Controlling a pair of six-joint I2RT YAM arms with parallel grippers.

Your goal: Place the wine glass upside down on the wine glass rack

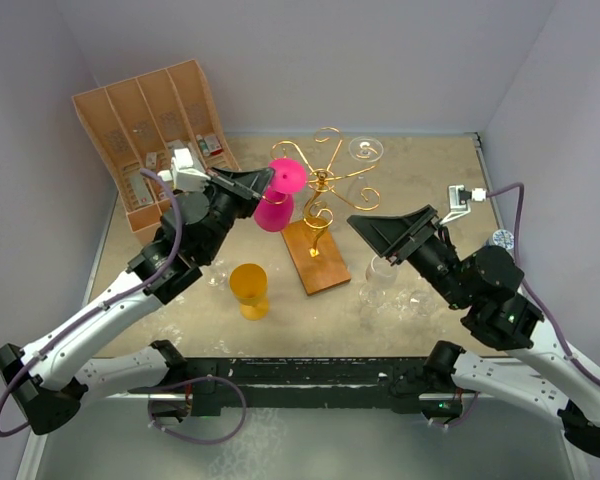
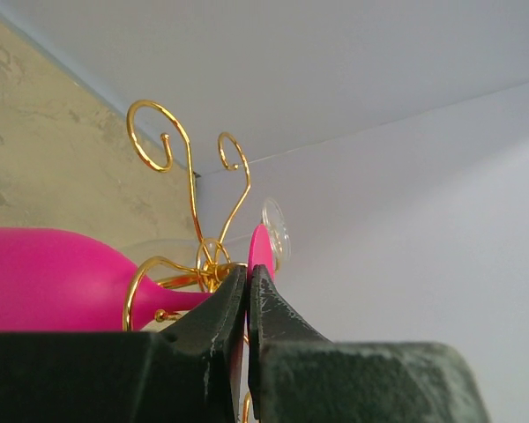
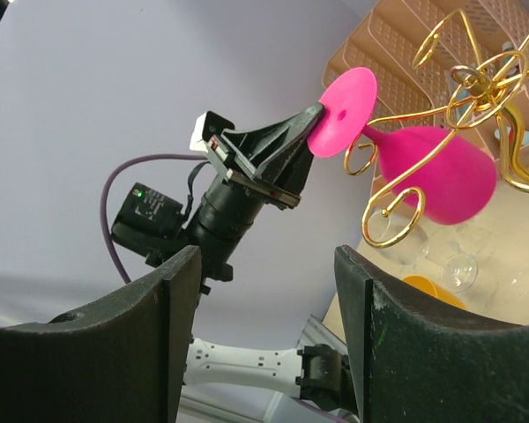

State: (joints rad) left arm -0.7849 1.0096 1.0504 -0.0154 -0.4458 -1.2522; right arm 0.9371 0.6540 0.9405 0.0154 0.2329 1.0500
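The pink wine glass (image 1: 273, 212) hangs upside down with its stem in a scroll arm of the gold wire wine glass rack (image 1: 322, 185), which stands on a brown wooden base (image 1: 317, 256). My left gripper (image 1: 268, 180) is shut on the rim of the glass's foot disc (image 2: 261, 251). The pink bowl (image 2: 44, 278) lies left of the rack's curls (image 2: 194, 203). In the right wrist view the pink glass (image 3: 445, 176) hangs among the gold arms (image 3: 476, 79). My right gripper (image 1: 365, 225) is open and empty, right of the rack; its jaws (image 3: 264, 264) stand wide apart.
A clear glass hangs on the rack's far right arm (image 1: 366, 150). Another clear glass (image 1: 380, 280) stands right of the wooden base. A yellow glass (image 1: 249, 290) stands at the front. A tan organiser box (image 1: 150, 120) sits at the back left.
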